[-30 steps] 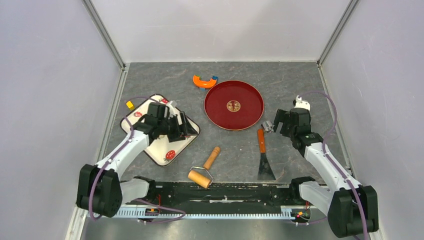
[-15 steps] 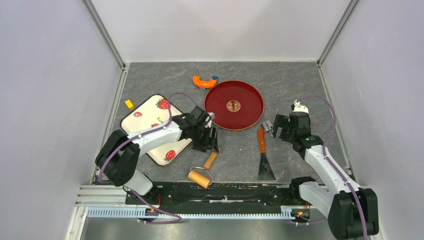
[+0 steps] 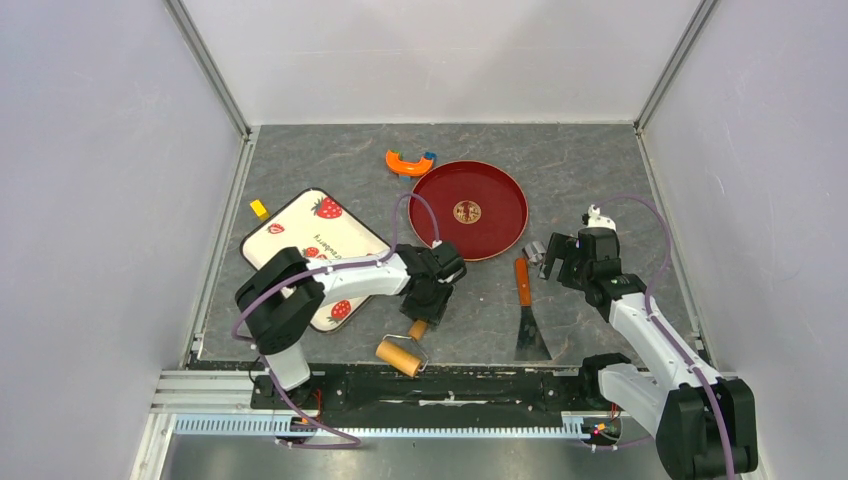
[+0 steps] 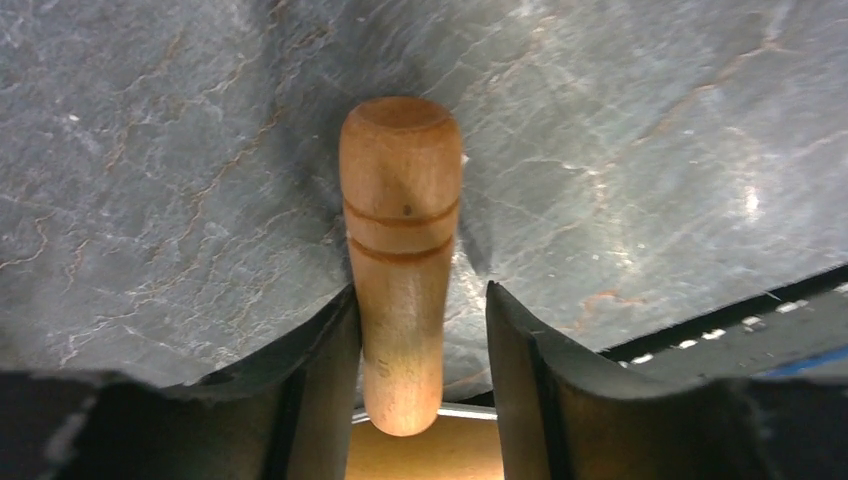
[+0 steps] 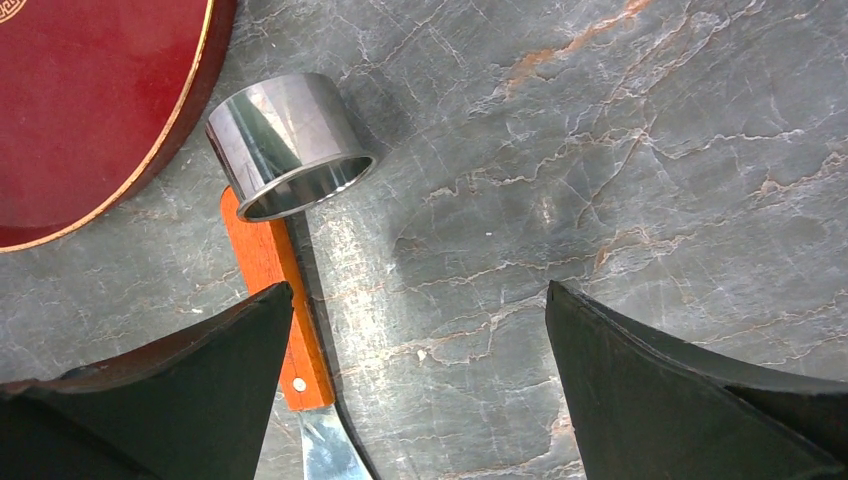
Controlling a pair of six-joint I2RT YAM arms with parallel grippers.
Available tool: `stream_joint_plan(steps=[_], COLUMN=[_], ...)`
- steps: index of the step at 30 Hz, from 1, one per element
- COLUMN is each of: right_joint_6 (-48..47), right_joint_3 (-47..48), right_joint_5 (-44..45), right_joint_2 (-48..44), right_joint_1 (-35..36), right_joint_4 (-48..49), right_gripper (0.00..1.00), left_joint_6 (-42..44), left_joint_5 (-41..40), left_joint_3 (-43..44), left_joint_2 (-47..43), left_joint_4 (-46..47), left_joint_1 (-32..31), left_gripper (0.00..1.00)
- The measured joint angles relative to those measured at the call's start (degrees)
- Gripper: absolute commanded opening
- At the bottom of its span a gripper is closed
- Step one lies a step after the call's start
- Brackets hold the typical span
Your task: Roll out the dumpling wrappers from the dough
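Observation:
The wooden roller lies near the table's front edge, its handle (image 3: 419, 328) (image 4: 400, 230) pointing away from the tan cylinder (image 3: 399, 356). My left gripper (image 3: 428, 300) (image 4: 420, 292) straddles the handle. Its left finger (image 4: 325, 370) rests against the wood, and a gap stays between the wood and the right finger (image 4: 520, 370), so it stands open. My right gripper (image 3: 560, 258) (image 5: 418, 290) hangs wide open over bare table, beside the scraper's orange handle (image 5: 262, 262). Neither the dough nor the dumpling wrappers are in view. The strawberry tray (image 3: 315, 235) shows no lump on it.
A red round tray (image 3: 467, 210) (image 5: 90, 100) sits at centre back. A steel ring (image 3: 535, 250) (image 5: 290, 145) stands by its rim, at the top of the scraper (image 3: 527, 310). An orange curved toy (image 3: 410, 162) and a yellow block (image 3: 259, 208) lie farther back.
My left arm swung from over the strawberry tray to the right and down onto the roller handle, its jaws narrowing. The right gripper shifted only slightly.

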Motion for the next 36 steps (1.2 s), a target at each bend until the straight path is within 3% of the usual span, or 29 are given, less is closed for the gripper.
stream_joint_plan(steps=[2, 6, 14, 18, 28, 32, 36], right_joint_6=[0.4, 0.9, 1.0, 1.0, 3.1, 3.9, 4.3], right_joint_3=[0.0, 0.0, 0.9, 2.2, 5.0, 12.6, 22.0], right_joint_5=[-0.1, -0.6, -3.0, -4.9, -15.8, -18.3, -20.5], right_joint_2=[0.0, 0.1, 2.9, 4.8, 13.4, 21.8, 30.1], right_joint_1=[0.0, 0.0, 0.0, 0.0, 1.4, 8.1, 15.5], right_joint_4=[0.0, 0.0, 0.3, 1.2, 6.1, 7.0, 8.9], right_gripper=[0.98, 0.98, 0.98, 0.98, 0.98, 0.99, 0.94], left_joint_6=[0.2, 1.3, 1.5, 1.5, 0.3, -2.2, -4.8], left_joint_5=[-1.2, -2.8, -5.3, -4.1, 5.7, 9.0, 11.7], left_joint_3=[0.1, 1.2, 8.4, 10.9, 8.2, 3.0, -3.2], left_joint_2=[1.0, 1.2, 1.2, -0.1, -10.9, -16.3, -22.1], left_joint_4=[-0.9, -2.6, -5.7, -5.9, -2.1, -0.2, 0.5], left_joint_1=[-0.4, -0.5, 0.1, 3.7, 26.3, 35.4, 45.2], left_gripper=[0.38, 0.02, 0.02, 0.02, 0.02, 0.02, 0.02])
